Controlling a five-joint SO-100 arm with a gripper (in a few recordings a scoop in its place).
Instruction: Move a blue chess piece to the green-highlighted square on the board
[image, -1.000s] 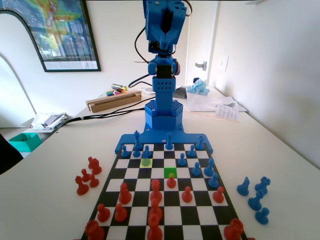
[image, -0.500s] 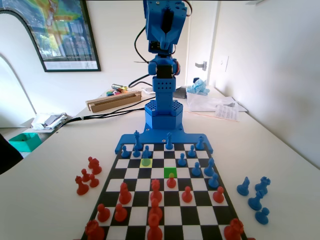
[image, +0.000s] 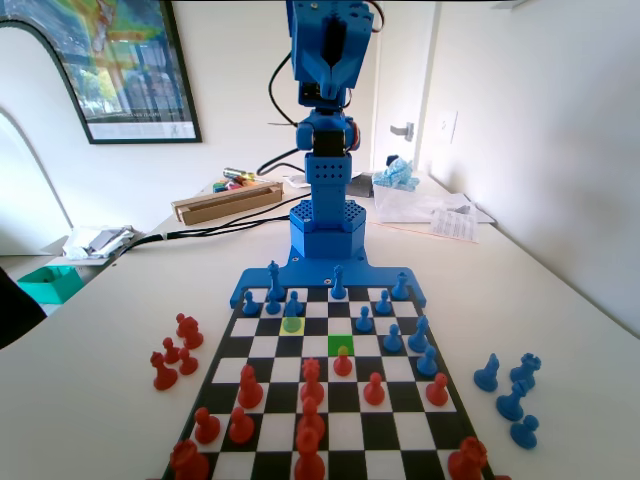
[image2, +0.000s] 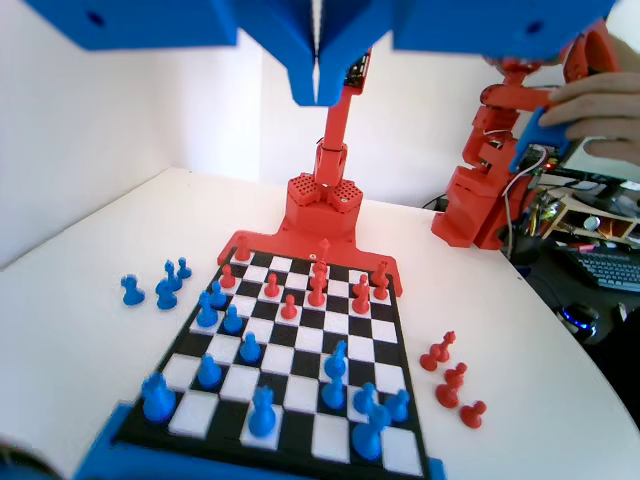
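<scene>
Hand (image2: 316, 85) raised high above the board (image2: 305, 425), jaws pressed together with only a thin seam between them, clenched on nothing. In my wrist view its upper parts are cut off by the top edge.

Fixed view, near to far: red pieces (image: 311, 388) fill the near rows, some cropped at the bottom edge. Beyond them the green-highlighted square (image: 341, 344) sits bare, a red pawn (image: 343, 363) just in front of it. One row farther and to the left, the yellow-highlighted square (image: 291, 324), with the blue chess piece (image: 293, 304) standing just behind it. Captured blue pieces (image: 510, 400) on the table (image: 570, 340) at right.
</scene>
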